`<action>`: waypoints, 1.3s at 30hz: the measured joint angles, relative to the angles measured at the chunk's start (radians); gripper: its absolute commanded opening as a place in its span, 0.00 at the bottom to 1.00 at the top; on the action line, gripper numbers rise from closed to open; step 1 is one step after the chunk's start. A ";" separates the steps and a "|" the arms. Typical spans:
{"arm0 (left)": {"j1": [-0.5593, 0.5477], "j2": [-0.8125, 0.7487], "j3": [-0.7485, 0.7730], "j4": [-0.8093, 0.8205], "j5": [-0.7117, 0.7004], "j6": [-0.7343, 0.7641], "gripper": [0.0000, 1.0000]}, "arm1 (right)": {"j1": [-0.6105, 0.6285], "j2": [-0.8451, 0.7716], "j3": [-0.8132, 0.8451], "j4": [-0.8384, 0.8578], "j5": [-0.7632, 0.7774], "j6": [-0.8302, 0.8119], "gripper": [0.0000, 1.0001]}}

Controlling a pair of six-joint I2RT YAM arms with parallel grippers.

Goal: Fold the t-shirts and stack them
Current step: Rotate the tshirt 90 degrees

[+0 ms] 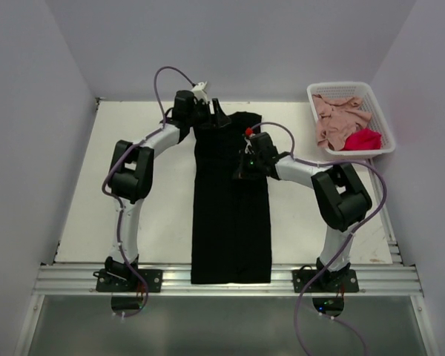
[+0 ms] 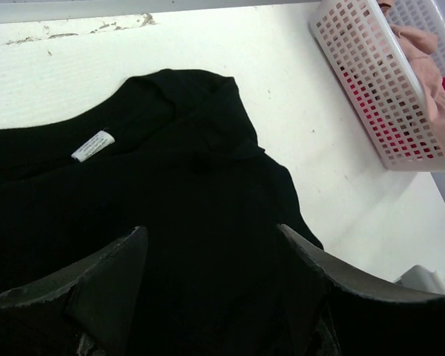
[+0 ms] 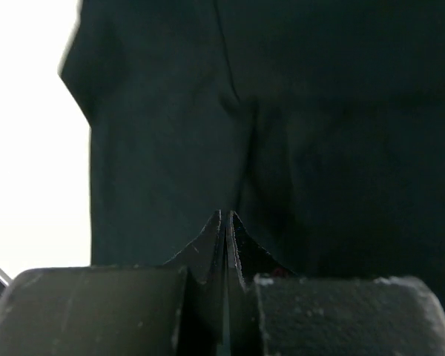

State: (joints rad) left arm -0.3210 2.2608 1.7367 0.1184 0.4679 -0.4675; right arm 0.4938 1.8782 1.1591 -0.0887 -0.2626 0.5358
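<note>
Both my arms look the same: left arm (image 1: 130,174) and right arm (image 1: 341,196) have white tube links and chunky black joint housings. I see a lilac-grey cable (image 1: 163,74) looping off each. Black base plates (image 1: 127,280), bolted to the silver rail (image 1: 230,276) at the counter's near edge. Green light (image 1: 250,157) and red dot (image 1: 249,132) on the right wrist. Left fingers (image 2: 96,293) matte black, scuffed grey edges; right fingers (image 3: 208,251) black, tapered.

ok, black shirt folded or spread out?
Partly folded: the black t-shirt lies as a long narrow strip, no sleeves sticking out, full length unfolded.
</note>
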 measured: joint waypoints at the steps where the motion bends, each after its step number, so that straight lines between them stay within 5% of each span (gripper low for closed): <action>1: 0.000 0.000 0.000 -0.004 0.000 0.001 0.73 | 0.007 0.000 -0.021 0.010 -0.002 0.008 0.00; 18: 0.000 0.054 0.085 -0.045 0.027 0.018 0.73 | 0.074 -0.092 -0.251 0.140 0.064 0.050 0.00; 29: 0.000 0.187 0.285 -0.124 0.098 0.039 0.70 | 0.204 -0.267 -0.383 0.008 0.152 0.064 0.00; 36: 0.000 0.178 0.169 -0.028 0.242 0.032 0.70 | 0.201 -0.358 -0.348 -0.082 0.190 0.020 0.00; 37: 0.000 0.167 0.137 -0.014 0.248 0.032 0.70 | 0.198 -0.370 -0.325 -0.087 0.198 0.008 0.10; 39: 0.000 0.132 0.061 -0.005 0.257 0.034 0.70 | 0.187 -0.384 -0.273 -0.096 0.219 -0.009 0.14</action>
State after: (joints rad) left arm -0.3210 2.3928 1.7981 0.1131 0.7254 -0.4339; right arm 0.6807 1.4940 0.8864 -0.1848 -0.0437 0.5270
